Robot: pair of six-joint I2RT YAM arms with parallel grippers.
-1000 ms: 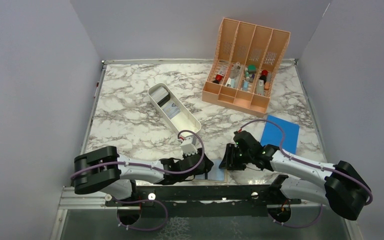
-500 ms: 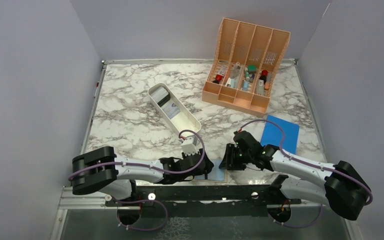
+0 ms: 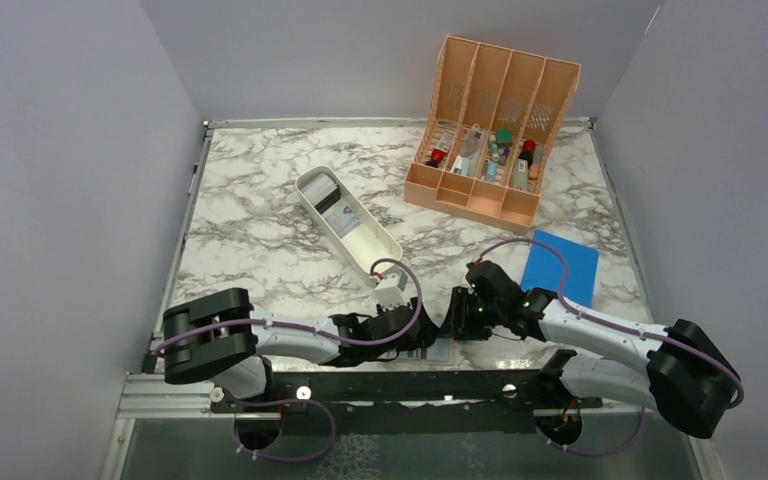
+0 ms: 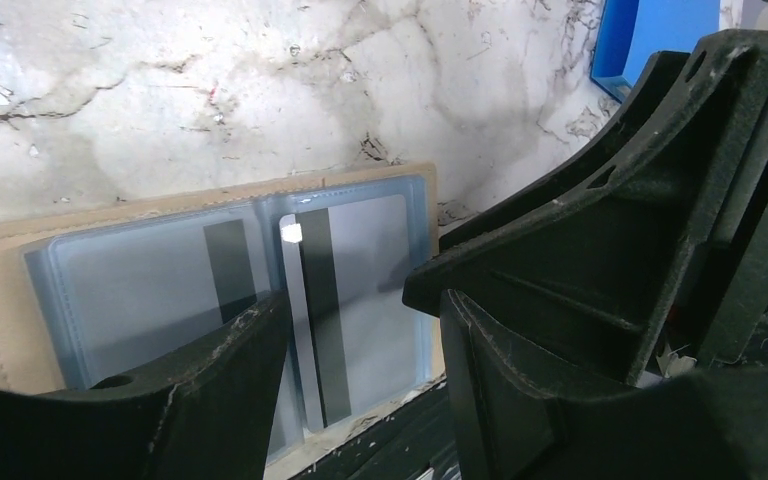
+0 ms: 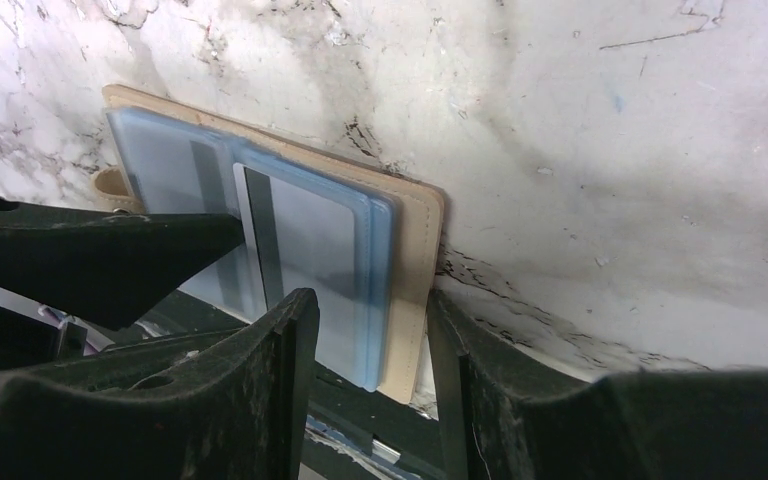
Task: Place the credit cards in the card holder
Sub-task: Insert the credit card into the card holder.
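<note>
The left arm has shifted only slightly to the right, and the left gripper (image 3: pixel 422 335) still sits just beside the right gripper (image 3: pixel 457 322) at the near edge of the marble-patterned table (image 3: pixel 260 230). Between them lies the small folding card holder (image 4: pixel 110 290) – opened flat, tan-brown border outside, blue-grey clear pockets inside.

A pale grey plastic card with a dark stripe (image 4: pixel 293 320) rests on the holder near its middle fold, lengthwise toward the table edge. A second dark stripe shows through the neighbouring pocket.

Left claw: fingers parted, hovering over the holder, with the grey card showing in the gap and nothing clamped. Right claw: fingers parted too – they straddle the holder's tan edge, one over the blue pockets, the other over bare marble.

Farther back stand a long white oblong tray (image 3: pixel 380 250), a peach slotted organizer (image 3: pixel 490 130), and a flat bright-blue rectangle (image 3: pixel 560 265).
</note>
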